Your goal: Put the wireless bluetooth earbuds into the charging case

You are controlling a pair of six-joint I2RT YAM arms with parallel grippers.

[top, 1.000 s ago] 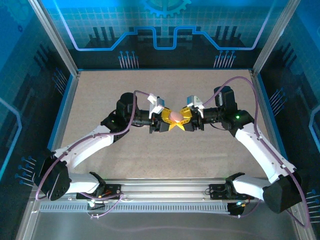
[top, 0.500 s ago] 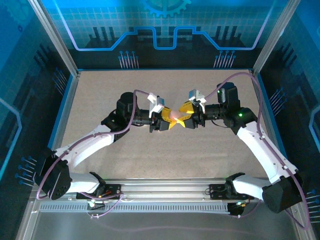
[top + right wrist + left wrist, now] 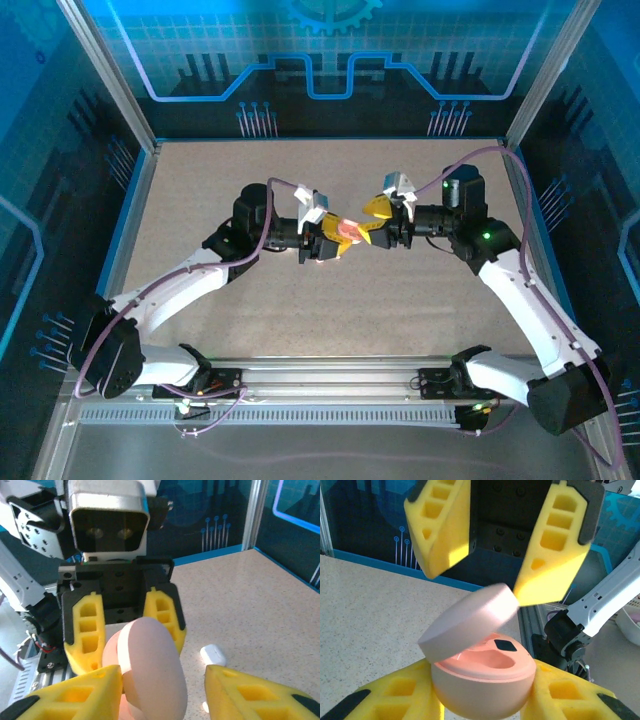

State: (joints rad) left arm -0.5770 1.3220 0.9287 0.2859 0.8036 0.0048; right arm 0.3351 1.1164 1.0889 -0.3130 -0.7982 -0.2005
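Note:
A pink pebble-shaped charging case (image 3: pixel 485 687) is held above the table, its body clamped between the yellow foam fingers of my left gripper (image 3: pixel 482 680). Its lid (image 3: pixel 467 622) stands partly raised and shows an empty pink well. My right gripper (image 3: pixel 482 582) faces it with the jaws wide apart, and one fingertip (image 3: pixel 525 592) touches the lid's edge. In the right wrist view the lid (image 3: pixel 155 670) leans against the left finger of my right gripper (image 3: pixel 162 677). A white charging case lies on the table below. From above, the case (image 3: pixel 347 231) sits between left gripper (image 3: pixel 335 240) and right gripper (image 3: pixel 378 215).
The speckled beige table (image 3: pixel 300 180) is fenced by aluminium posts and blue panels. Both arms meet over its middle. A tiny white piece (image 3: pixel 205 707) lies near the white case. The right arm's white link (image 3: pixel 600 605) stands behind the case.
My right gripper has drawn back to the right and toward the far side. The case lid, shut between both grippers earlier, now stands partly raised. The left gripper keeps its hold.

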